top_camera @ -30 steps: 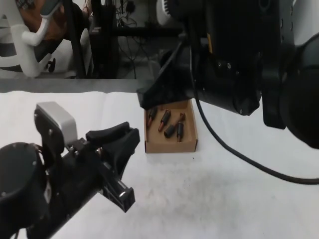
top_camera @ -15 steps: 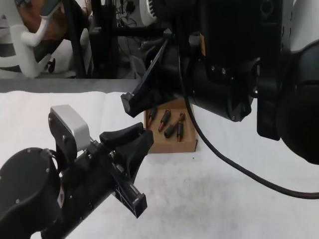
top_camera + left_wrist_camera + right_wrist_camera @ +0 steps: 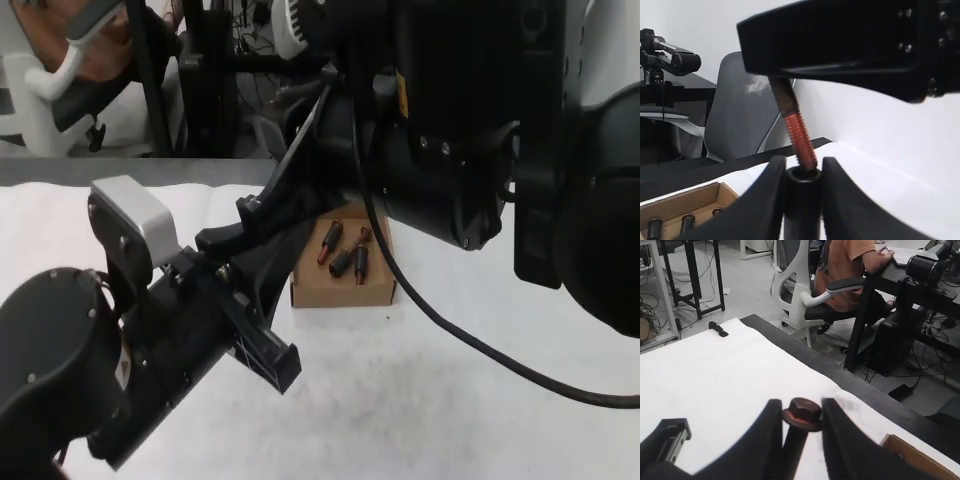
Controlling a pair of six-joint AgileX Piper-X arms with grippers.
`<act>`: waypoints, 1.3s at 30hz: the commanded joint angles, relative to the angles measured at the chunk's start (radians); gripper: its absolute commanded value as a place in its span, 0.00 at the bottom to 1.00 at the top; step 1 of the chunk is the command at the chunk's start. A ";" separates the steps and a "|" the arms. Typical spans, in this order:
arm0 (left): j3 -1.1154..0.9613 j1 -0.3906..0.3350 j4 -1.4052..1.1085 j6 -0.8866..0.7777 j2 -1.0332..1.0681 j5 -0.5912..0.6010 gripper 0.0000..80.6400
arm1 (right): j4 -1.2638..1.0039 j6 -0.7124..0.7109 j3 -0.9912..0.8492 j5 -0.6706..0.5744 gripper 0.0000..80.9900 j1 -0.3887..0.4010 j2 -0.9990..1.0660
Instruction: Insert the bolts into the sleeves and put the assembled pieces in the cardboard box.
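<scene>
1. Two grippers met above the bench [image 3: 470,400], at about 10 o'clock from the box [image 3: 342,293] in the high view.
2. The left gripper [image 3: 803,167] had its fingers closed firmly on a black sleeve [image 3: 802,200]. The sleeve stood between the fingers with its open mouth free.
3. The right gripper [image 3: 801,409] pinched a bolt [image 3: 799,137] by its six-sided head, and the gap between its fingers was about as wide as the head.
4. The copper-coloured threaded tip of the bolt sat in the mouth of the sleeve. Most of the thread was outside, and the bolt leaned a little against the sleeve's axis.
5. The box lay on the bench. At least three dark pieces [image 3: 342,260] lay inside it, and an arm hid its corner at 10 o'clock.
</scene>
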 commanded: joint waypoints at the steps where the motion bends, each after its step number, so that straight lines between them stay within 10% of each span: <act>1: -0.030 0.003 -0.035 0.004 -0.004 -0.012 0.02 | 0.002 -0.009 -0.003 -0.010 0.00 0.002 -0.013; 30: -0.051 0.075 -0.081 -0.002 -0.004 -0.035 0.02 | 0.104 -0.015 -0.003 -0.043 0.01 0.049 -0.013; 32: -0.051 0.083 -0.078 -0.004 -0.004 0.000 0.02 | 0.099 -0.015 -0.003 -0.064 0.16 0.049 -0.020; 36: -0.051 0.082 -0.063 -0.004 -0.004 0.012 0.02 | 0.099 0.047 -0.018 -0.053 0.81 0.049 -0.046; 39: -0.053 0.082 -0.022 0.003 -0.004 0.015 0.02 | 0.092 0.090 -0.042 0.010 0.86 0.049 -0.082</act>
